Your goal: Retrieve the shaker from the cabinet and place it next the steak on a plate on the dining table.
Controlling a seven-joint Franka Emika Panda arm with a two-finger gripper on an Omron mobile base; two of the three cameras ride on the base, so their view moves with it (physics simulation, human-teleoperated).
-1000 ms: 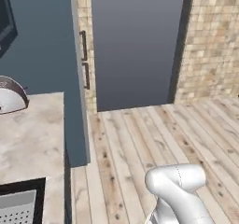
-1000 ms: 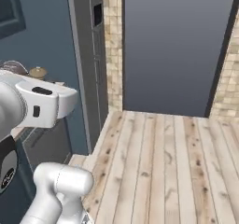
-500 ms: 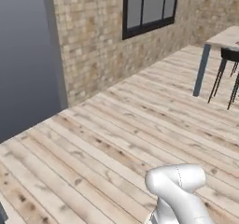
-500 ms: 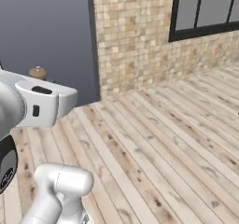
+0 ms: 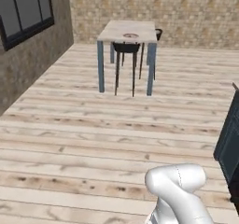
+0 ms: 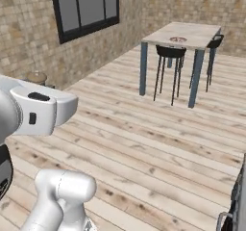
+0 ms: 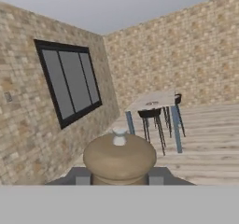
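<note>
Hand view: fingers (image 7: 82, 177) clenched on the shaker (image 7: 119, 157), white knob top up between the tips of the gripper (image 7: 119, 178). Well ahead across plank floor (image 5: 93, 139), the dining table (image 5: 122, 33), carrying the plate (image 5: 130, 35); dark stools (image 6: 169, 57) tucked beside. Black-framed window (image 7: 69, 86) on brick wall at left.

Plate (image 5: 131, 35) on dining table (image 5: 116, 31); chairs (image 5: 126, 48) beside table.

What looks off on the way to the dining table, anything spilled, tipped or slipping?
Nothing stands out. The shaker sits upright between the gripper fingers, and the dining table with its plate looks undisturbed.
</note>
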